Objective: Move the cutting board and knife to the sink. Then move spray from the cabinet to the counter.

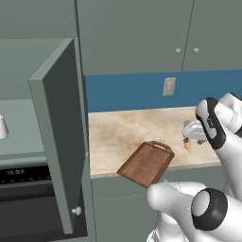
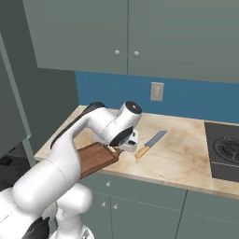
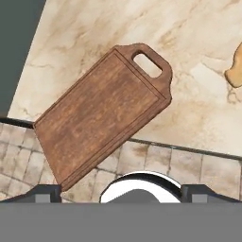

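Observation:
The dark brown cutting board (image 1: 146,164) (image 2: 94,160) (image 3: 101,113) lies slanted on the beige counter (image 1: 123,127) (image 2: 186,156), one end hanging over the front edge, its loop handle pointing inward. Just right of it lies the knife (image 2: 151,143), whose orange handle (image 1: 187,145) (image 3: 235,71) also shows. My gripper (image 1: 190,138) (image 2: 122,148) (image 3: 125,193) hovers above the board's handle end, open and holding nothing. The tall cabinet's door (image 1: 56,137) stands open; a pale bottle-like thing (image 1: 2,126), maybe the spray, sits on its shelf, cut by the frame. The sink is out of view.
A black oven (image 1: 23,189) sits below the open cabinet shelf. A black stovetop (image 2: 224,149) lies at the counter's right end. Wall cabinets with round knobs (image 2: 126,32) hang above, and an outlet (image 2: 157,91) is on the blue backsplash.

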Robot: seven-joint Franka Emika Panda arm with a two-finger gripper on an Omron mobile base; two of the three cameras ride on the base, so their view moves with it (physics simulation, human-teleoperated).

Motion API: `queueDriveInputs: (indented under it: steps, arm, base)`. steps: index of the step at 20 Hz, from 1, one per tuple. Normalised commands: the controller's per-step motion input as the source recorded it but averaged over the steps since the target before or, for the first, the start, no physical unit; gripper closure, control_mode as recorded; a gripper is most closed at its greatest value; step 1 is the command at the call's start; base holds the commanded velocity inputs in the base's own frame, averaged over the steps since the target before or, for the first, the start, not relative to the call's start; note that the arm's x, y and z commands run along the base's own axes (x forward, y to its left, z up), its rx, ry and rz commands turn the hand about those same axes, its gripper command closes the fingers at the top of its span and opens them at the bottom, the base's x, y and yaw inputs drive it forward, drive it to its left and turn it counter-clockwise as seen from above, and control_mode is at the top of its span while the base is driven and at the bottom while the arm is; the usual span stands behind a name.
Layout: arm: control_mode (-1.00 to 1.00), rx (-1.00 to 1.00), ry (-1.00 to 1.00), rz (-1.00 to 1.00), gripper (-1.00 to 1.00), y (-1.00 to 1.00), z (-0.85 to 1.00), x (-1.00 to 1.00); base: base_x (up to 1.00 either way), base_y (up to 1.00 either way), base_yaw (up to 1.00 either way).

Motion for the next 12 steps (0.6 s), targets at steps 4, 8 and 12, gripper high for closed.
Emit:
queueDriveInputs:
  steps: [4,8,12]
  arm:
    - [-1.00,0.21,0.12,-0.06,-1.00,0.02,-0.26,-0.48]
    - [-1.00,0.20,0.04,0.00,-1.00,0.01,-0.32,-0.03]
    - [-1.00,0.15,0.00,0.00,-1.00,0.21,-0.40,0.00]
  base:
    - [0.00,0.00,0.00]
    - [0.00,0.00,0.00]
    - [0.00,0.00,0.00]
